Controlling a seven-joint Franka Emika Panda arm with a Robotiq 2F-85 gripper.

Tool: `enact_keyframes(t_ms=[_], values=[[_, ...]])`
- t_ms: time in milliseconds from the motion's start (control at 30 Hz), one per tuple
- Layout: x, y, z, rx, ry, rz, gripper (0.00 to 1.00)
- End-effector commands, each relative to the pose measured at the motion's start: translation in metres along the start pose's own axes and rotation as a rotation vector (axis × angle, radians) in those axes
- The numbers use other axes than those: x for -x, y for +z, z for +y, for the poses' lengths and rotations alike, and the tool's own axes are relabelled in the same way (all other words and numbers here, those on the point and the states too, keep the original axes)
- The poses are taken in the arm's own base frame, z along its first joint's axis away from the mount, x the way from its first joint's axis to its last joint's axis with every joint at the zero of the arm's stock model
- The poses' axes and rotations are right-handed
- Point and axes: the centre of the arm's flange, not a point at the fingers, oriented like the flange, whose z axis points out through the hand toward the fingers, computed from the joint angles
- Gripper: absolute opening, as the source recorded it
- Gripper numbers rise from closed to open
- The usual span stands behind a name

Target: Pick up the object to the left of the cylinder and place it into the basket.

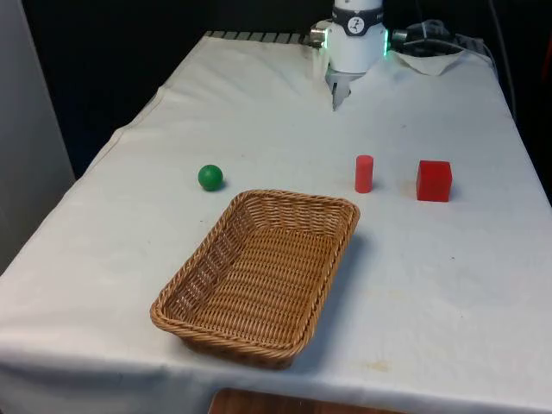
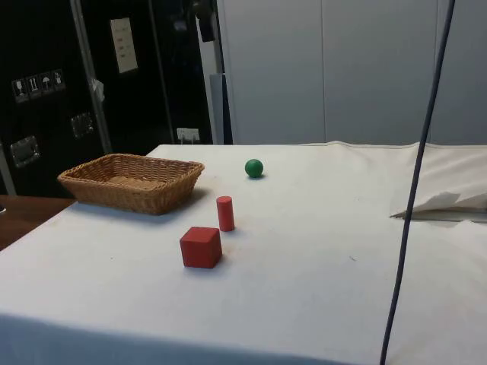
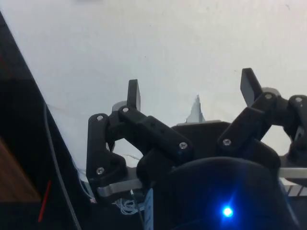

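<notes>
Green ball (image 1: 210, 177) sits off the wicker basket's (image 1: 259, 274) far corner, red cylinder (image 1: 364, 173) opposite; the claw (image 3: 191, 91) (fingers spread, empty) hangs beyond.

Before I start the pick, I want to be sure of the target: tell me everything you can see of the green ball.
The green ball is a small, plain, evenly coloured sphere with a smooth, slightly glossy look and a faint highlight on top. It rests directly on the white cloth, standing free with nothing touching it. In the front view it lies to the left of the red cylinder and just beyond the wicker basket's far left corner. The gripper hangs well behind it, fingers open and empty.
</notes>
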Motion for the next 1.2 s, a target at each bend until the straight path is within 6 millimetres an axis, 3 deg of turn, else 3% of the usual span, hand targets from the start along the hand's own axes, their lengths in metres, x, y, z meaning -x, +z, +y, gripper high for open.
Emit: enact_keyframes(t_ms=[0,333,633,1167], values=[[0.000,0.001,-0.003,0.001,-0.001,0.000,1.00],[-0.003,0.003,-0.033,0.024,0.000,0.029,1.00],[-0.004,0.008,-0.046,0.024,-0.009,0.035,1.00],[0.007,0.042,-0.074,0.027,-0.019,0.110,1.00]])
